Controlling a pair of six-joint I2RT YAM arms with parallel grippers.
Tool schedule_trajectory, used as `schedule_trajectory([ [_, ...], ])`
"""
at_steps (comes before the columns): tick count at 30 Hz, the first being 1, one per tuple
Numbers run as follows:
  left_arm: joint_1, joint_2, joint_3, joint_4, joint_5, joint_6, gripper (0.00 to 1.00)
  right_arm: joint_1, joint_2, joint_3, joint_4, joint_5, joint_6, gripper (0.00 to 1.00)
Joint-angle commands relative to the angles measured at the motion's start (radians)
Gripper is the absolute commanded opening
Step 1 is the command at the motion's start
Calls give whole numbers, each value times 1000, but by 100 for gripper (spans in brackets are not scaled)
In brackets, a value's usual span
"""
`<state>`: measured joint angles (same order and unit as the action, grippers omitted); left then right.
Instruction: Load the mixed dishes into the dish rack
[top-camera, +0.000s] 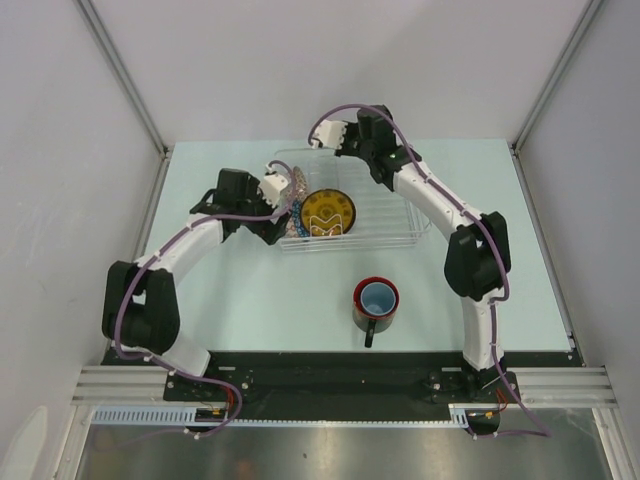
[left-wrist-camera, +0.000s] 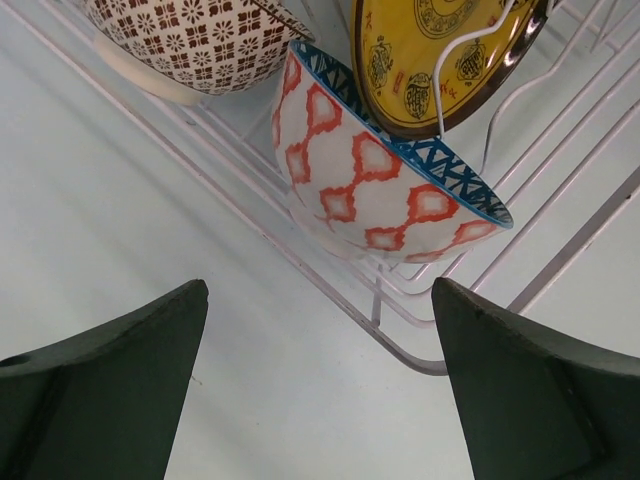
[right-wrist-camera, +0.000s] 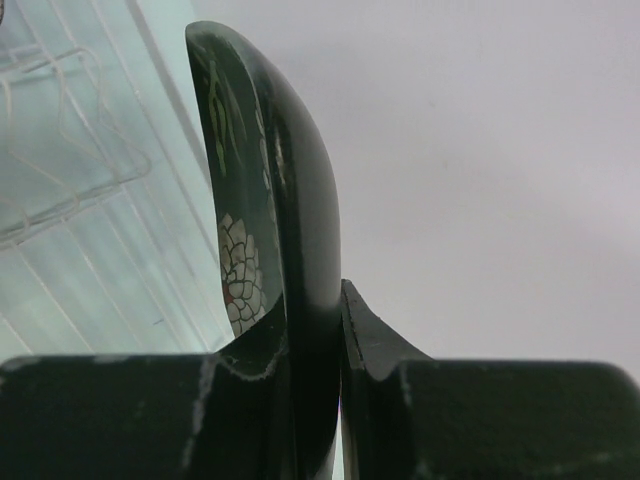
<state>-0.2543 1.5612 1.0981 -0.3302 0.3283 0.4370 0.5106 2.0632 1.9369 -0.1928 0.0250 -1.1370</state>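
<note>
The clear dish rack (top-camera: 400, 225) stands mid-table. The round dark plate with the yellow centre (top-camera: 328, 212) stands on edge in it and also shows in the left wrist view (left-wrist-camera: 420, 70). The small bowl, blue-patterned inside and red diamonds outside (left-wrist-camera: 370, 180), lies tilted in the rack's left end. My left gripper (top-camera: 287, 195) is open and empty just outside that corner (left-wrist-camera: 320, 330). The red mug with the light-blue inside (top-camera: 376, 298) stands upright on the table in front of the rack. My right gripper (top-camera: 328, 137) is behind the rack, shut on a dark dish with a white flower pattern (right-wrist-camera: 290, 150).
A brown-patterned bowl (left-wrist-camera: 200, 40) lies in the rack beside the small bowl. The rack's wire ribs (left-wrist-camera: 400, 340) lie close ahead of the left fingers. The rack's edge (right-wrist-camera: 60, 150) shows to the left of the held dish. White walls enclose the table.
</note>
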Motion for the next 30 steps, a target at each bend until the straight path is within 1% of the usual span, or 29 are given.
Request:
schedule_trajectory([
  [1, -10, -42, -72, -165, 32, 91, 100, 26, -63, -15, 182, -16, -6, 0],
  [9, -11, -124, -164, -201, 31, 160, 100, 60, -86, -84, 184, -16, -23, 0],
  [10, -11, -130, -173, -205, 28, 183, 100, 62, -90, -90, 184, -45, -23, 0],
  [15, -11, -161, -231, -216, 14, 255, 100, 78, -110, -122, 181, -59, -24, 0],
  [20, -11, -159, -245, -222, -2, 307, 100, 86, -138, -151, 182, -31, -63, 0],
  [30, -11, -167, -257, -233, -35, 338, 100, 86, -184, -121, 176, -27, -104, 0],
])
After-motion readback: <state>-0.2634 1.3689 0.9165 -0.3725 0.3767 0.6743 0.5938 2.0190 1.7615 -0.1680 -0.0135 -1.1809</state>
